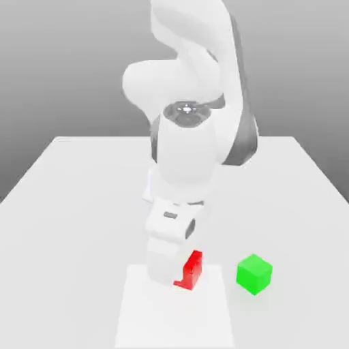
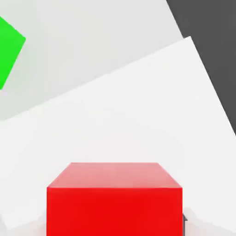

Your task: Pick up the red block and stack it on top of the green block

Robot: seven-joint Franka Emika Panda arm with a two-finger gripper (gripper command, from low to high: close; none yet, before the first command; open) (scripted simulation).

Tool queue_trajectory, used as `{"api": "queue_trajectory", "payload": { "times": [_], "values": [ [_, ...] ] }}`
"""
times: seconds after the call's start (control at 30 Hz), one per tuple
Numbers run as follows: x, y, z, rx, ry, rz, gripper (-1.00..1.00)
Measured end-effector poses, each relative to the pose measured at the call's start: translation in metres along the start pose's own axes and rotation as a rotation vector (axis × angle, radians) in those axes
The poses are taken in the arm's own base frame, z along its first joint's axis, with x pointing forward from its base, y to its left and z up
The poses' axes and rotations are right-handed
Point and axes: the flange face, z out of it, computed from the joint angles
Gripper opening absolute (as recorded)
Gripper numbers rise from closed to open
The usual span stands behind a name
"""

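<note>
Grey, featureless backdrop rises behind a pale white table (image 1: 68,204), whose far edge runs across the middle of the exterior view. On the table's near part lies a brighter white rectangular mat (image 1: 136,313), reaching down to the near edge of the picture.

Going from the exterior view's left to its right: the left half of the table is plain surface. At the centre stands the white Panda arm (image 1: 187,157), bulky, with dark grey bands at its joints, bent forward and downward so that its wrist and hand come down over the mat. The gripper (image 1: 178,272) sits low at the mat's far edge, its white body covering the left part of the red block (image 1: 192,267). The fingers are closed on the block. The red block is held up in the air above the mat, and only its right side and a bit of its lower corner are visible past the hand.

Further to the right, apart from the red block and off the mat on the bare table, sits the green block (image 1: 254,274), alone and upright, with nothing on top of it.

From the hand view, the red block (image 2: 115,198) is very close to the camera, its top face and one side face visible. The green block (image 2: 8,50) shows as a corner at the picture's edge, on the greyer table surface (image 2: 92,41) beyond the mat (image 2: 138,120).
</note>
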Motion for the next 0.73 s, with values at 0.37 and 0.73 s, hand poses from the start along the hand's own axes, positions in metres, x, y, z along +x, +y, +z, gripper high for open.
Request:
{"api": "queue_trajectory", "payload": {
  "times": [0.37,0.73],
  "values": [
    [-0.008,-0.106,-0.027,0.000,0.001,0.262,-1.00],
    [-0.013,-0.128,0.030,0.000,0.002,0.319,1.00]
  ]
}}
